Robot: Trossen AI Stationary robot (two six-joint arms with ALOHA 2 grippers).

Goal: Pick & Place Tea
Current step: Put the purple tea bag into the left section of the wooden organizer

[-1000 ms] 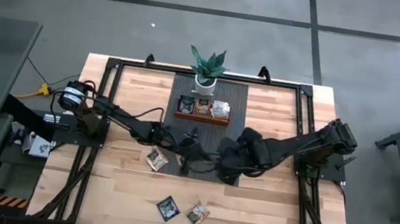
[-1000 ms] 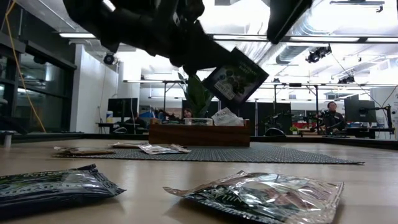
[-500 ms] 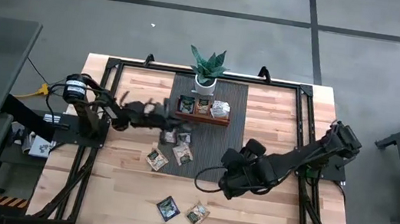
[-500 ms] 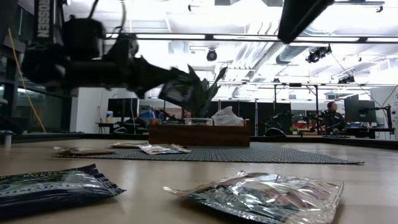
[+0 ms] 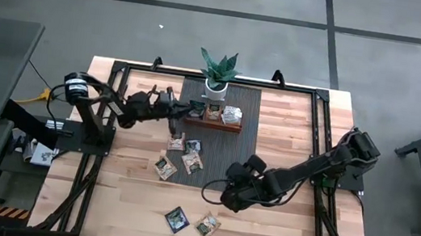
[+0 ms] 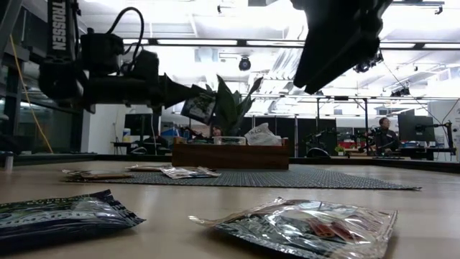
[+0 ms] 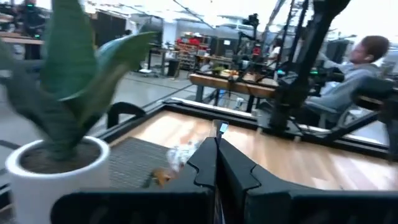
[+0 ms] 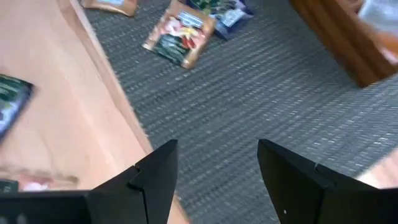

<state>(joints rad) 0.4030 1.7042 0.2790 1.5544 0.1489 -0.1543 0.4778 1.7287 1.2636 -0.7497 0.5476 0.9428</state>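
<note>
Left pincer (image 5: 181,114) is clamped on a dark tea sachet (image 6: 199,108), hovering just beside the wooden tray (image 5: 211,123) and the plant (image 5: 217,72); I judge a crooked release could drop it outside a compartment or snag leaves. Right pincer (image 5: 245,162) hangs half open, holding nothing, above loose sachets (image 5: 181,156) on the surface (image 5: 277,233).

Lighting: bright, even, from overhead ceiling strips visible in the low view; they bloom to white glare. Shadows on the table (image 5: 292,120) soft and short under both arms. Low view: foil sachet (image 6: 302,226) nearest the camera shows specular highlights; the arms read as dark silhouettes against the ceiling. Left wrist view: potted plant (image 7: 59,118) close and out of focus, room behind hazy. Right wrist view: mat (image 8: 261,93) and sachets smeared by motion blur.
</note>
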